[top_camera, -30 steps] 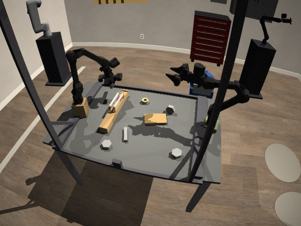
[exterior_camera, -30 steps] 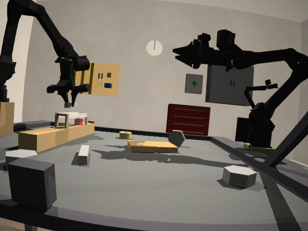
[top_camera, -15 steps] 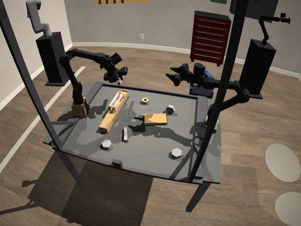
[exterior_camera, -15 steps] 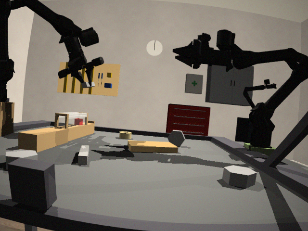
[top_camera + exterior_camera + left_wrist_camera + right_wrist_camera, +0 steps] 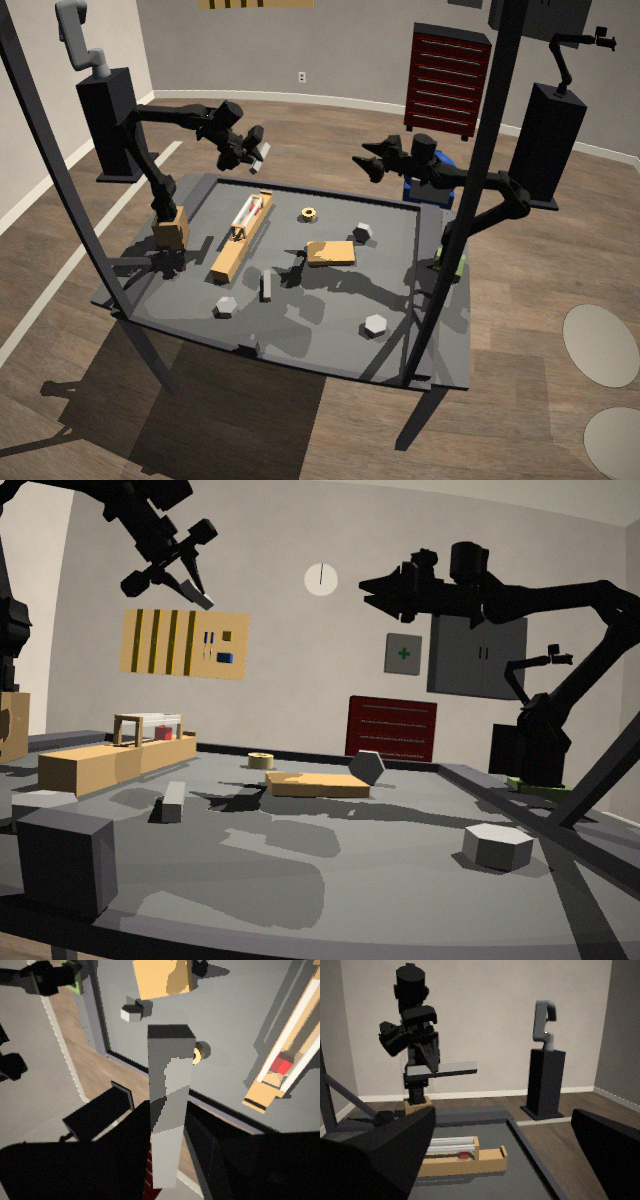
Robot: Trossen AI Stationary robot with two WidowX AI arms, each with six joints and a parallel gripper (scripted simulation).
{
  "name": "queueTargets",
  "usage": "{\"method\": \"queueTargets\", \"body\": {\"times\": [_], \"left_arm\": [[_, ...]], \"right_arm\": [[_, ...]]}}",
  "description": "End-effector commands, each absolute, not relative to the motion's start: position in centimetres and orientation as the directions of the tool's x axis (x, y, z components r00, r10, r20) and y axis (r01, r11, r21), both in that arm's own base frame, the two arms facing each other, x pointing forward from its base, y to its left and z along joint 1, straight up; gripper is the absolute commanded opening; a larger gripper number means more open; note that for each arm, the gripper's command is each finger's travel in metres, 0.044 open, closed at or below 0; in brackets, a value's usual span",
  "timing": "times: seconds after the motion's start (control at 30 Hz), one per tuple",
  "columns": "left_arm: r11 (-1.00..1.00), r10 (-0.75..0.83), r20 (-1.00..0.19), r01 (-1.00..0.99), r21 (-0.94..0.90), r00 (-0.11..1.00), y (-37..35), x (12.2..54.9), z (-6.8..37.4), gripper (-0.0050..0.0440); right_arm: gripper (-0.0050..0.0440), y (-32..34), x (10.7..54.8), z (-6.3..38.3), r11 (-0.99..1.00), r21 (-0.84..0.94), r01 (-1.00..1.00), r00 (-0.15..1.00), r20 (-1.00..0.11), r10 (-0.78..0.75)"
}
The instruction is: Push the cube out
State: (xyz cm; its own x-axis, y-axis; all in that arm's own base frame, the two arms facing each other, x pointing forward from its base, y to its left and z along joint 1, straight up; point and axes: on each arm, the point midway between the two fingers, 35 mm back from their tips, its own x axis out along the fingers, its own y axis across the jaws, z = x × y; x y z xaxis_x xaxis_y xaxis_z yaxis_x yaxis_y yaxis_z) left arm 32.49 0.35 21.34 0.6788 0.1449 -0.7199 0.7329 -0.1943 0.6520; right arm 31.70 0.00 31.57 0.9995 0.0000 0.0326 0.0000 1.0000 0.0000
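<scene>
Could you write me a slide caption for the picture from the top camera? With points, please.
Left arm's tool [image 5: 256, 159] grips a grey bar above the table, while the red cube [image 5: 254, 209] sits inside the wooden channel [image 5: 227, 260].

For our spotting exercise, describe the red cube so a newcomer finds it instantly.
On the grey table, find the long tan wooden channel. Under its clear-and-white roof sits a small red cube, the only red thing on the table.
</scene>
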Motion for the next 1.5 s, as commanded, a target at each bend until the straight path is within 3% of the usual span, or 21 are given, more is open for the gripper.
{"method": "queueTargets", "body": {"times": [0.0,0.17,0.23,0.43,0.87,0.93,1.1,1.47], "left_arm": [[-0.162,0.069,-0.623,0.625,0.764,0.780,-3.2,31.7,26.4,0.0000],[-0.101,-0.046,-0.547,0.540,0.835,0.836,-6.9,29.5,30.1,0.0000],[-0.162,0.012,-0.743,0.734,0.659,0.669,-7.8,31.1,21.7,0.0000],[-0.163,-0.057,-0.754,0.739,0.654,0.654,-10.8,30.9,20.9,0.0000],[-0.274,0.027,-0.950,0.917,0.291,0.310,-17.4,25.5,7.9,0.0000],[-0.274,0.027,-0.950,0.917,0.291,0.310,-17.4,25.5,7.9,0.0000],[-0.298,0.134,-0.973,0.944,0.141,0.188,-16.1,24.3,3.2,0.0000],[-0.306,0.214,-0.972,0.952,0.025,0.094,-14.8,22.9,0.2,0.0000]], "right_arm": [[0.0400,0.0,31.6,32.3,1.000,0.000,0.000,0.999,0.050,0.000],[0.0400,0.0,31.6,32.3,1.000,0.000,0.000,0.999,0.050,0.000],[0.0400,0.0,31.6,32.3,1.000,0.000,0.000,0.999,0.050,0.000],[0.0400,0.0,31.6,32.3,1.000,0.000,0.000,0.999,0.050,0.000],[0.0400,0.0,31.6,32.3,1.000,0.000,0.000,0.999,0.050,0.000],[0.0400,0.0,31.6,32.3,1.000,0.000,0.000,0.999,0.050,0.000],[0.0400,0.0,31.6,32.3,1.000,0.000,0.000,0.999,0.050,0.000],[0.0400,0.0,31.6,32.3,1.000,0.000,0.000,0.999,0.050,0.000]]}}
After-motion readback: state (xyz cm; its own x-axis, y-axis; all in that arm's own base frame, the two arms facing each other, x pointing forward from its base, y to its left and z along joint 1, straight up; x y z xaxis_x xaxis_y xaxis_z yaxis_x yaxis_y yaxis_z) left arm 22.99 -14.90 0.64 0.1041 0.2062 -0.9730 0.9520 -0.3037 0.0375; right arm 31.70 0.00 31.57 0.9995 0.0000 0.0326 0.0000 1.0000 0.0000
